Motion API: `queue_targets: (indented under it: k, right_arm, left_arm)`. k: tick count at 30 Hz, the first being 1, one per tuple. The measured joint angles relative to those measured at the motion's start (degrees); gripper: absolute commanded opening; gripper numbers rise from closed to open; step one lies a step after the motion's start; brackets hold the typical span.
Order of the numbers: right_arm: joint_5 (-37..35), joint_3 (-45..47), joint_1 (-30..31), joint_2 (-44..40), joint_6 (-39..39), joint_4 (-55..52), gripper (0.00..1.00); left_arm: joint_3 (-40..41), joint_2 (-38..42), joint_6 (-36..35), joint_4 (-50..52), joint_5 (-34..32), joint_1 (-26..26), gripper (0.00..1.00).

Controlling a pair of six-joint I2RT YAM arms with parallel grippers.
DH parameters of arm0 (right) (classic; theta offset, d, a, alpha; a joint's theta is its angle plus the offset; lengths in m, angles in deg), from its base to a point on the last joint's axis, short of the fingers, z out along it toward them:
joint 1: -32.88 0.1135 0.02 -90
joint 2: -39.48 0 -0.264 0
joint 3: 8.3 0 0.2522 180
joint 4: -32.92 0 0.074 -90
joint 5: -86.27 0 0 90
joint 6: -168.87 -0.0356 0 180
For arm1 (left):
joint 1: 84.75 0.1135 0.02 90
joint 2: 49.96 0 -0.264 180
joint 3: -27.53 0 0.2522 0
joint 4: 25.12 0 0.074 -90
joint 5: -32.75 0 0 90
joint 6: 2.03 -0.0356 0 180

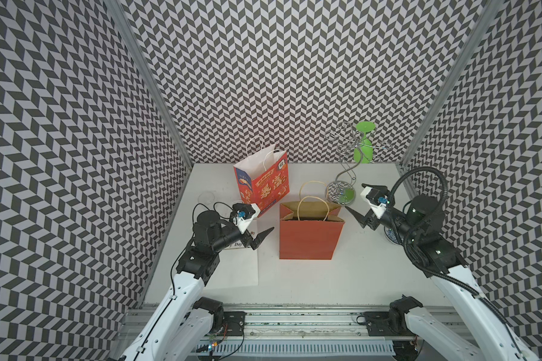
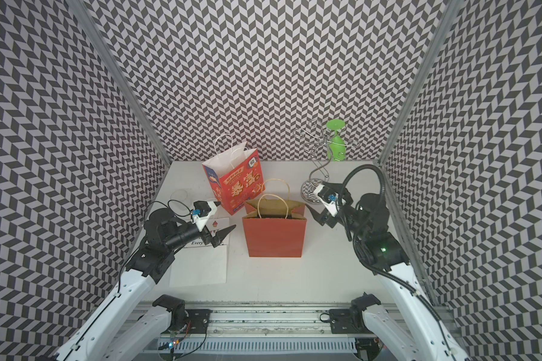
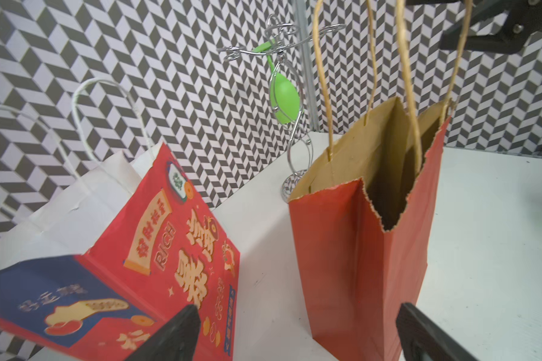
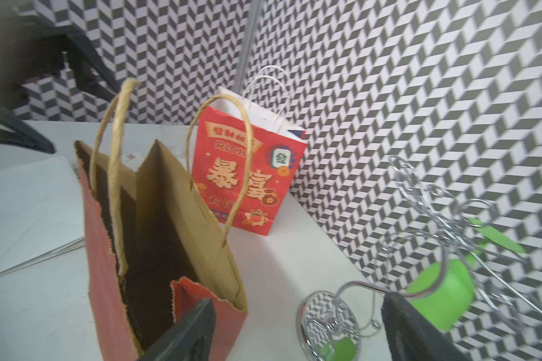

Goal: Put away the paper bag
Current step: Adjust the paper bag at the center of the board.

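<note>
Right now, your white table (image 1: pixel 357 275) carries the plain red paper bag (image 1: pixel 309 239) near its middle, upright, mouth open, both twine handles standing. At 11 o'clock from it, near but apart, stands a printed red gift bag (image 1: pixel 268 187) with a white inside. At 8 o'clock lies a flat white sheet (image 1: pixel 238 268). At 1 o'clock you have a wire glass rack (image 1: pixel 338 191), a green goblet (image 1: pixel 363 150) hanging upside down on it.

Your left gripper (image 1: pixel 262 237) hovers at 9 o'clock over the sheet's far edge, jaws spread wide, holding nothing. Your right gripper (image 1: pixel 355 215) sits at 2 o'clock just beside the bag's top corner, jaws apart and empty; whether a finger touches the paper cannot be told. A clear glass (image 1: pixel 206 197) stands at 10 o'clock.
</note>
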Motion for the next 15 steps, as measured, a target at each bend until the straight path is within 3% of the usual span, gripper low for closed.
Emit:
queue_targets:
  k: [3, 7, 15]
  right_arm:
    - [-3.1, 0.7, 0.0, -5.2, 0.9, -4.3, 0.83]
    - [0.4, 3.3, 0.0, -8.8, 3.9, -10.6, 0.82]
    - [14.8, 8.3, 0.0, 3.9, 3.7, -7.5, 0.67]
  left_arm:
    - [-0.9, -1.8, -2.2, 0.9, 4.0, 0.0, 0.97]
    - [-0.9, -4.3, -4.0, 1.5, 9.2, 0.0, 0.95]
    - [-0.9, -9.7, -3.1, -1.4, 16.7, 0.0, 0.77]
